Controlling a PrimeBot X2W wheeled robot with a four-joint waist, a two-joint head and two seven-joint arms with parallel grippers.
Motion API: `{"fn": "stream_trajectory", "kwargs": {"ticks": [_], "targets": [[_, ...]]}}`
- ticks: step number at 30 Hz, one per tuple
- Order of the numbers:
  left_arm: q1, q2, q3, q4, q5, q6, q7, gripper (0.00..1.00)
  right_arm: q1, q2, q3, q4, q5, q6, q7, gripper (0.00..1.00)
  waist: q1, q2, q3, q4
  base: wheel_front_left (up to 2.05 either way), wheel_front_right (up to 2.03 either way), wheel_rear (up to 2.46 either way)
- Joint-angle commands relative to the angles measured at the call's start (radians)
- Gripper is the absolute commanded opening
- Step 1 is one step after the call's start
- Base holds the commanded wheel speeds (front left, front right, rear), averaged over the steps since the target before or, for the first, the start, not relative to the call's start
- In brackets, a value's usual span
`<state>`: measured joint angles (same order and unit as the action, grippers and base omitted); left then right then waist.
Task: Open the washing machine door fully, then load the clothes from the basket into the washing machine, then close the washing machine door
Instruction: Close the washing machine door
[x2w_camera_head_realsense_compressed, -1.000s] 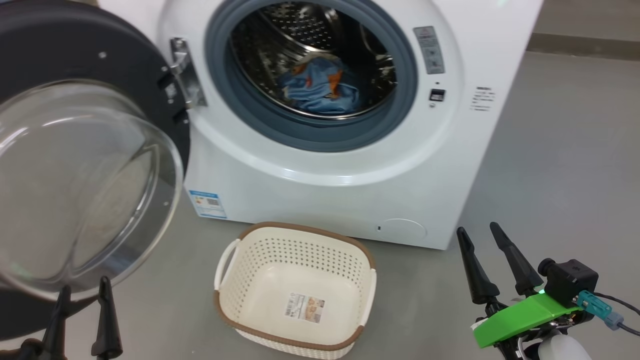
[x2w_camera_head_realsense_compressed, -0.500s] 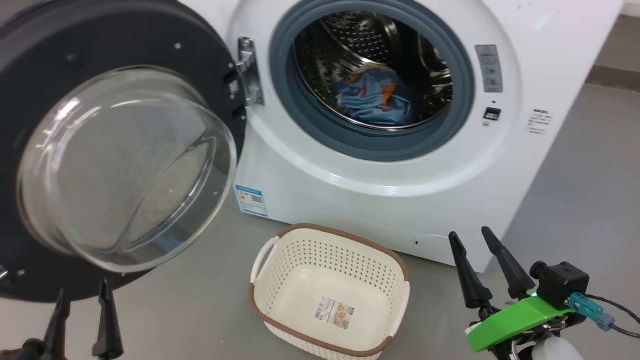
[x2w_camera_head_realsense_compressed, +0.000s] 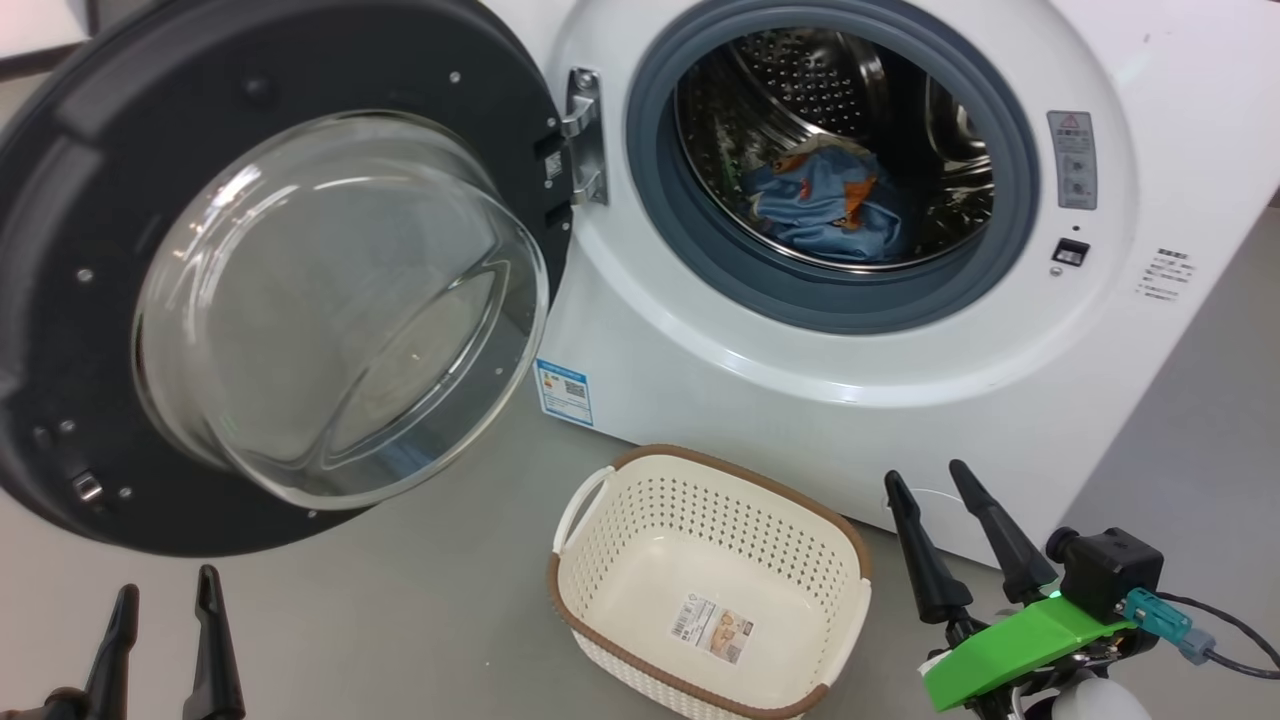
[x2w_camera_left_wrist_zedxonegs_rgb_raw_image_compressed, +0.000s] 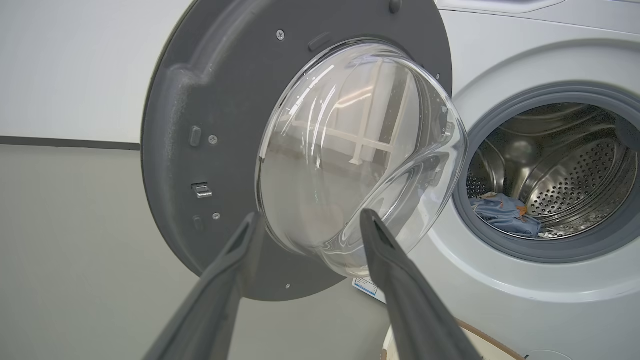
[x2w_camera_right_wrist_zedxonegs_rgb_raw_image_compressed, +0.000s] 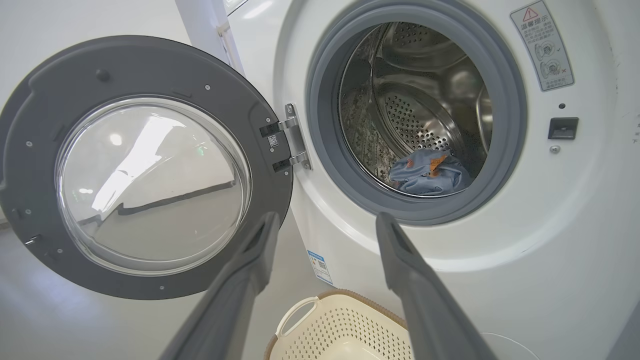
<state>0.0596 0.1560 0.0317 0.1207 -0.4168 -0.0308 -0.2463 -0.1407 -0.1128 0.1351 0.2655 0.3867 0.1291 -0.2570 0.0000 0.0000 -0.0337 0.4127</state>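
Partly cut off low in the head view, the left gripper (x2w_camera_head_realsense_compressed: 167, 582) gapes wide — right gripper (x2w_camera_head_realsense_compressed: 922, 472) too (both empty).

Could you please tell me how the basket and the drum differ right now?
The basket is cream plastic; the drum is shiny steel. The basket holds only a label; the drum holds the blue garment. The basket opens upward; the drum opens forward. Both are perforated.

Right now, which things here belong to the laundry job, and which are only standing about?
Job: washing machine door, open; clothes, in the drum; basket, empty; washing machine.
Just there: blue sticker; warning label; floor.
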Motion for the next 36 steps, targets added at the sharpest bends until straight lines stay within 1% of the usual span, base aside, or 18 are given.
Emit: {"fn": "stream_trajectory", "kwargs": {"ticks": [1,9,23,36], "targets": [[-0.023,0.025,0.032,-0.030,0.002,0.007,-0.001,1.00,-0.003,0.006,0.026,-0.022,0.013,0.002,-0.005,1.00,0.0000,0.0000,-0.003,0.015,0.00,0.00,0.00],[-0.021,0.031,0.029,-0.036,-0.001,0.013,0.004,1.00,-0.002,0.013,0.033,-0.018,0.019,0.002,-0.005,1.00,0.0000,0.0000,-0.010,0.041,0.00,0.00,0.00],[-0.022,0.037,0.024,-0.039,-0.009,0.018,0.003,1.00,-0.007,0.011,0.041,-0.018,0.023,0.002,-0.005,1.00,0.0000,0.0000,-0.003,0.062,0.00,0.00,0.00],[-0.025,0.043,0.022,-0.039,-0.010,0.023,-0.002,1.00,-0.017,0.010,0.051,-0.014,0.027,0.002,-0.005,1.00,0.0000,0.0000,0.004,0.056,0.00,0.00,0.00]]}}
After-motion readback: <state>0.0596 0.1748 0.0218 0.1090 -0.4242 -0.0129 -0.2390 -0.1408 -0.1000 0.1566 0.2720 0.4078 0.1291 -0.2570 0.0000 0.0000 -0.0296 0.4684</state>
